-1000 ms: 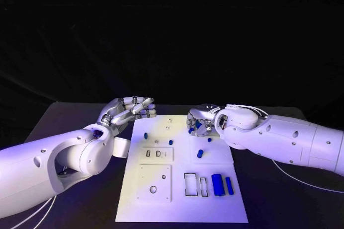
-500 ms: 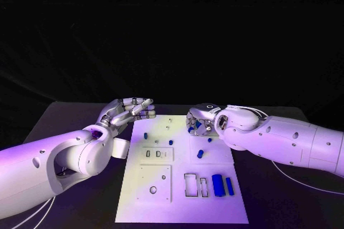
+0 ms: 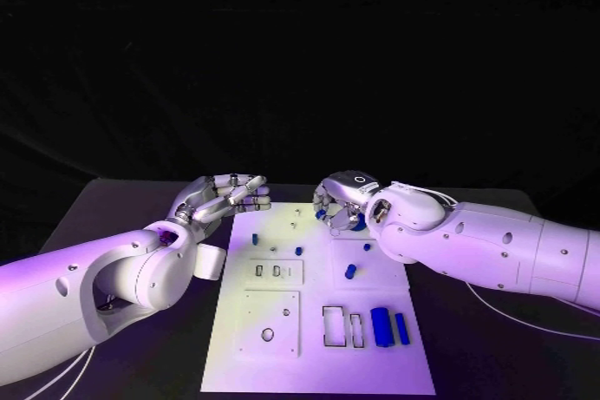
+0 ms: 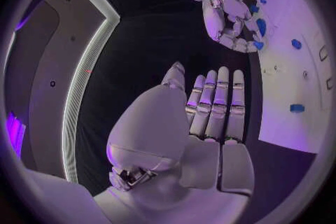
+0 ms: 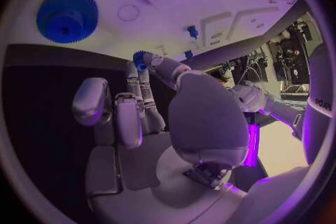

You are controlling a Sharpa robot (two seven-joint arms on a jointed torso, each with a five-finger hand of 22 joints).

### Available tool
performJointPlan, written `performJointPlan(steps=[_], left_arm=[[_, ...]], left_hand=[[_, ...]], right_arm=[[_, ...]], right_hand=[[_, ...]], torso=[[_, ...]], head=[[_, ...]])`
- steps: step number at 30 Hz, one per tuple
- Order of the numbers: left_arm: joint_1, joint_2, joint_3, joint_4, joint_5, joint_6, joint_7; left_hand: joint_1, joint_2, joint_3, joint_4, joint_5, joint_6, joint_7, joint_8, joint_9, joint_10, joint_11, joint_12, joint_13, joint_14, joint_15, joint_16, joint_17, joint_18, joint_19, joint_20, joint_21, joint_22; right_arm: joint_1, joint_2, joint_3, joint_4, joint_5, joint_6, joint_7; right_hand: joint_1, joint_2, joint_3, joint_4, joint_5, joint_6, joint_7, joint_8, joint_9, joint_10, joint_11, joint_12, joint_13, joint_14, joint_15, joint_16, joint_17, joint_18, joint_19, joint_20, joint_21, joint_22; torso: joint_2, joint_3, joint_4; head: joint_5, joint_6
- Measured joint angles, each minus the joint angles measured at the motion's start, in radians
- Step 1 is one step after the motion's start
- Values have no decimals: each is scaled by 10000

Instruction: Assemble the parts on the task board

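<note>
Task board (image 3: 319, 339) lies flat in the middle of the black table (image 3: 113, 218) and serves as the reference for all positions below. Left hand (image 3: 225, 195) hovers just off the board's far left corner, over the table; in the left wrist view its fingers (image 4: 217, 103) lie straight and side by side, with nothing in them. Right hand (image 3: 340, 211) hangs over the board's far edge, right of centre, fingers curled downward. In the right wrist view a small blue part (image 5: 140, 60) sits pinched at its fingertips; the left wrist view shows the same hand (image 4: 227, 22) with blue pieces at its fingertips, above the board's surface (image 4: 294, 95). A blue gear (image 5: 67, 14) lies flat on the board beneath the right hand. Near the board's middle, a short blue peg (image 3: 350, 270) lies loose on the white surface, with a smaller blue peg (image 3: 299, 250) to its left and another (image 3: 254, 239) nearer the left edge. At the board's near right area, a long blue bar (image 3: 380, 325) and a thinner blue bar (image 3: 401, 326) lie parallel and just beside each other, next to two rectangular slots (image 3: 333, 324). A white rectangular plate with a round hole (image 3: 268, 333) occupies the near left area.
</note>
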Motion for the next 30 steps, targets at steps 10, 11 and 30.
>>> performJointPlan(steps=[10, 11, 30], left_arm=[[0, -20, 0, 36, 39, 21, -12], [0, -20, 0, 38, 42, 23, -13], [51, -28, 2, 123, 74, 63, -46]], left_hand=[[0, 0, -28, 28, 0, 0, 0, -58, -10, 0, 0, 0, -1, 0, 0, 0, -1, -1, 0, 0, 0, -22], [0, 0, -28, 28, 0, 0, 0, -58, -10, 0, 0, 0, -1, 0, 0, 0, -1, -2, 0, 0, 0, -22], [0, 0, -27, 27, -44, 0, 0, -58, -9, 0, 0, -37, -2, 0, 0, 0, 6, -1, 0, 0, 0, -21]], right_arm=[[15, 660, 13, -646, -8, -495, -40], [15, 724, 13, -696, -4, -517, -40], [-125, 1381, 12, -1411, 142, -587, 58]], right_hand=[[19, -4, 26, 26, 26, -3, 1, -3, 1, 0, 0, -54, -4, 0, 1, 39, -2, 0, 0, 0, 40, 17], [19, -4, 26, 27, 28, -4, 1, -3, 1, 1, 1, -57, -6, 0, 1, 39, -2, 1, 0, 0, 40, 17], [20, -4, 135, 28, 26, -67, 34, -10, 63, 4, 4, -113, -15, 0, 1, 39, -5, 1, -1, 0, 40, 15]], torso=[[36, -12, 22], [37, -12, 23], [112, -32, 53]], head=[[-6, -8], [0, -8], [47, -51]])
